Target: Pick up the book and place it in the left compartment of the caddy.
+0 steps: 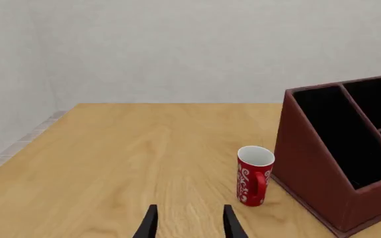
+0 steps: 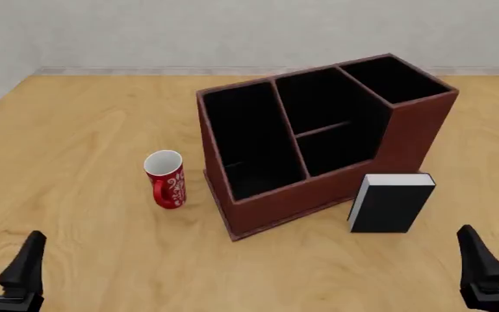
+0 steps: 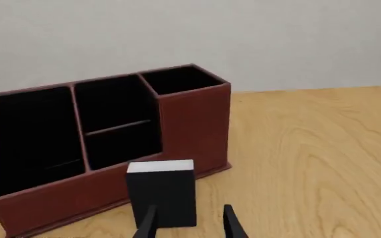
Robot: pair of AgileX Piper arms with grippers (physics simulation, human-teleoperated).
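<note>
The black book stands upright on the table with its white page edges on top, touching or nearly touching the right front of the red-brown caddy. The caddy's long left compartment holds nothing. My right gripper is open near the table's front right, to the right of the book and nearer than it. In the right wrist view the book shows just beyond the open right gripper, not between its fingers. My left gripper is open at the front left, holding nothing.
A red mug with white swirls stands just left of the caddy, also visible as the mug in the left wrist view beside the caddy. Bare wooden table stretches left of the mug, bounded by a wall at the back.
</note>
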